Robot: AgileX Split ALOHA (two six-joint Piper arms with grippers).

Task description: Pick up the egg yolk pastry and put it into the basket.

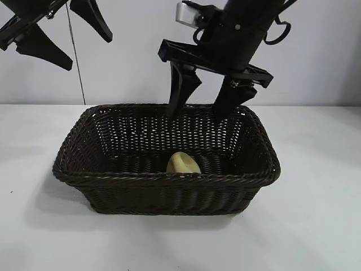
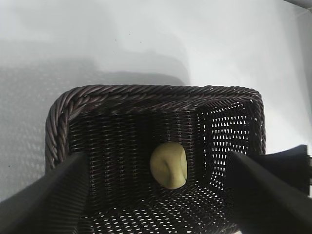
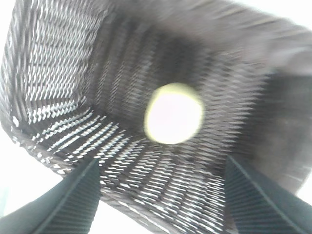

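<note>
Right pincer (image 1: 203,109) gapes wide, empty, directly above egg yolk pastry (image 1: 183,163) inside basket (image 1: 79,172)

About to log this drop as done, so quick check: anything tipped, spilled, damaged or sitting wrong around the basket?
Nothing stands out. The egg yolk pastry lies whole on the floor of the basket, which sits flat on the table. The right claw hangs open and empty above the basket; the left claw is open, raised off to the side.

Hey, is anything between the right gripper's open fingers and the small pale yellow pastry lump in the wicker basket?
Nothing: the right gripper hangs open above the pale yellow egg yolk pastry in the dark brown wicker basket; exterior view shows only air.
</note>
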